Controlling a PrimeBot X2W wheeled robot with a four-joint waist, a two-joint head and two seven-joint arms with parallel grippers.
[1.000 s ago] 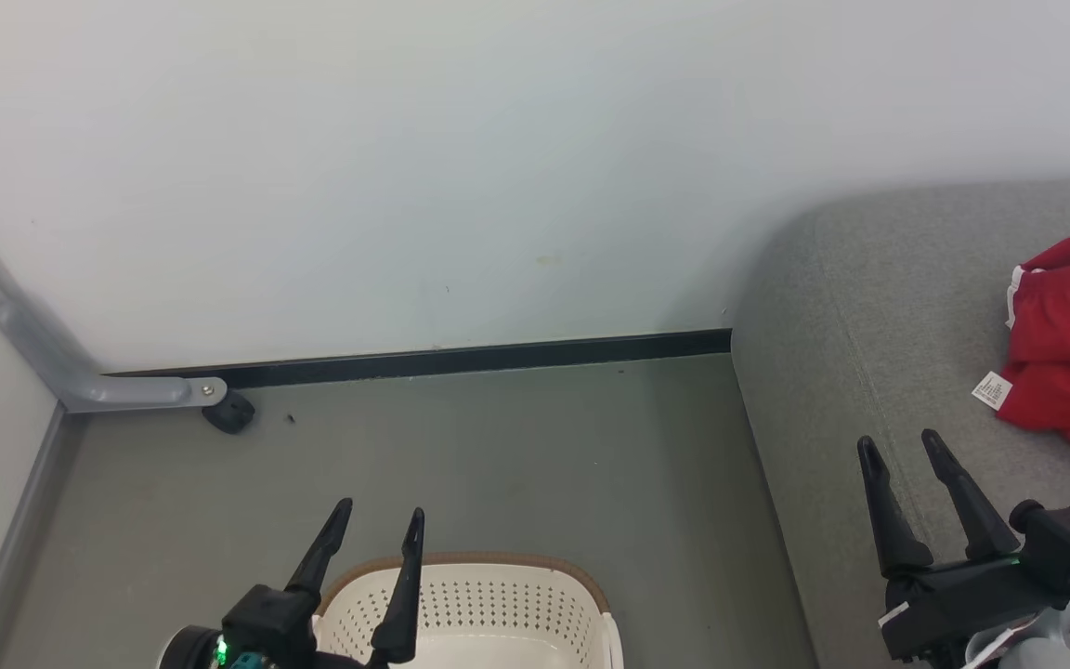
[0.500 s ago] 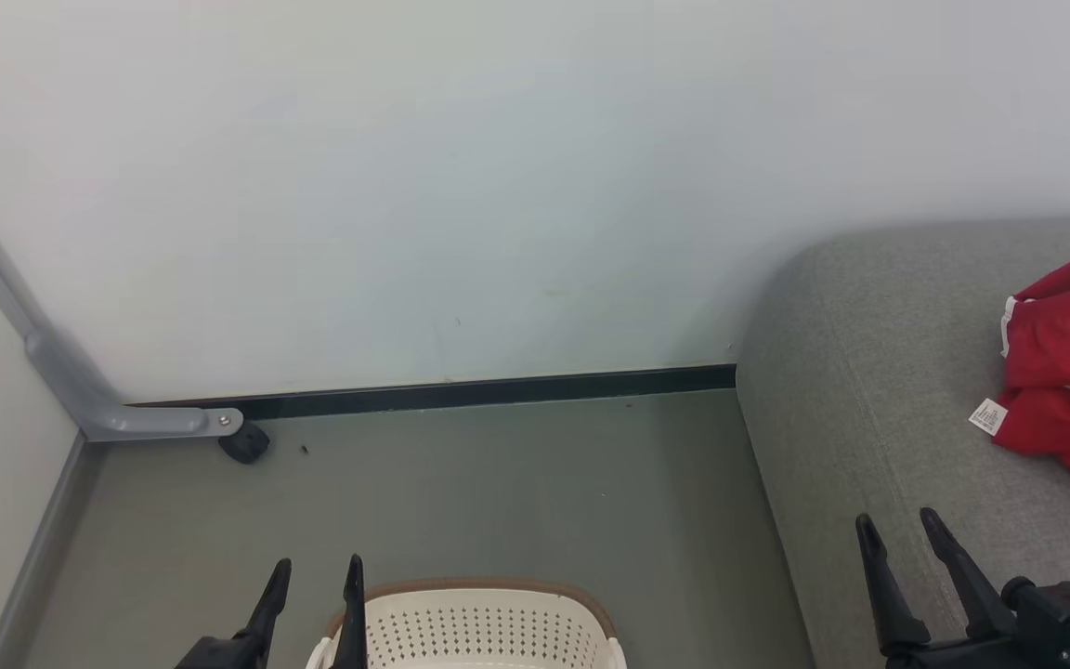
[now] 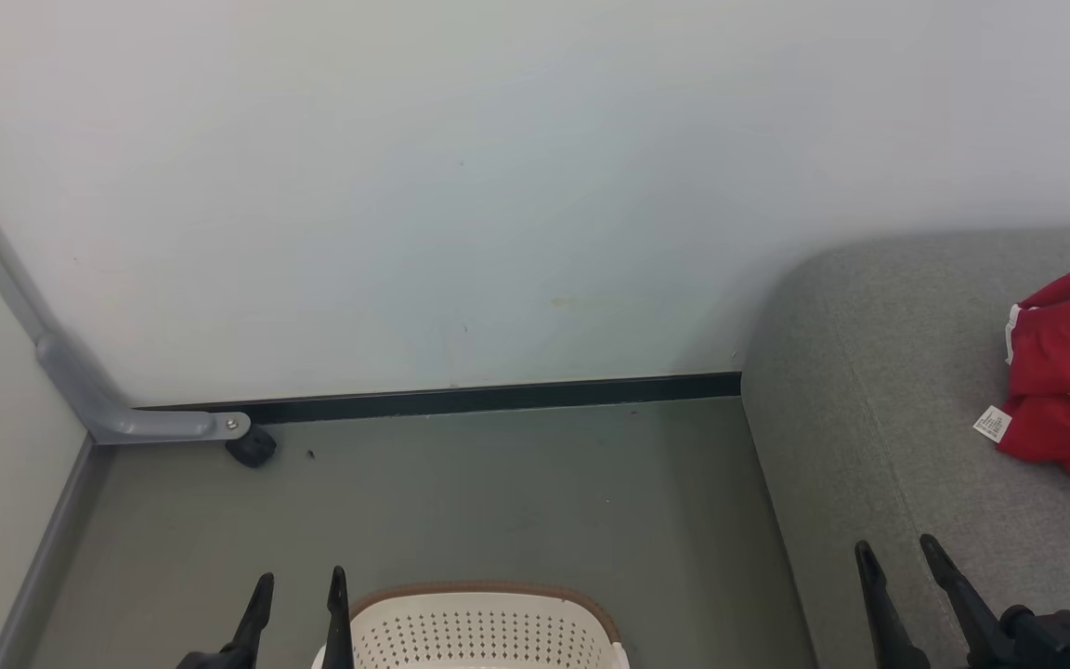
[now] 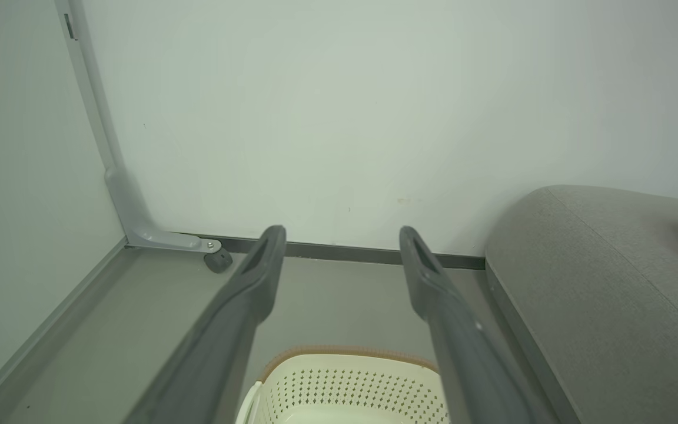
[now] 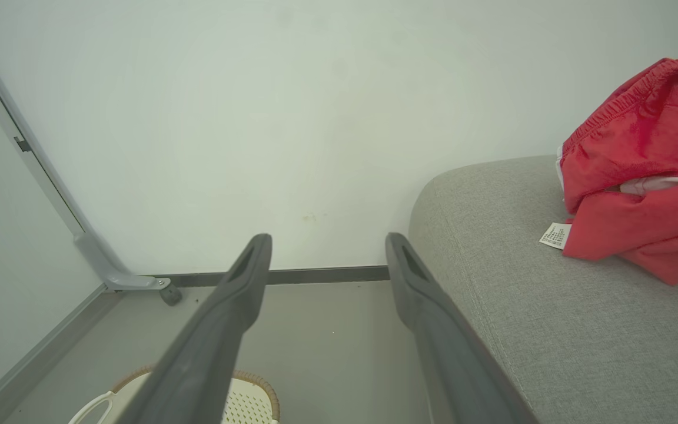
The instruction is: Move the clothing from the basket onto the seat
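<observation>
Red clothing [image 3: 1069,372] heaped on grey seat [image 3: 869,418], well apart from basket [image 3: 479,632] on floor; looks delivered. Left gripper [image 3: 302,576] by basket's left rim, jaws spread, empty. Right gripper [image 3: 894,544] over seat's front, jaws spread, empty. Basket inside mostly hidden.

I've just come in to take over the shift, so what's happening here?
A two-armed robot is shifting red clothing from a cream basket on the floor to the grey seat. The clothing lies bunched on the seat, at the robot's right. The left tool hangs open and empty by the basket's left rim; the right tool hangs open and empty by the seat's edge. The basket's inside is mostly out of frame, so whether more remains cannot be told.
</observation>
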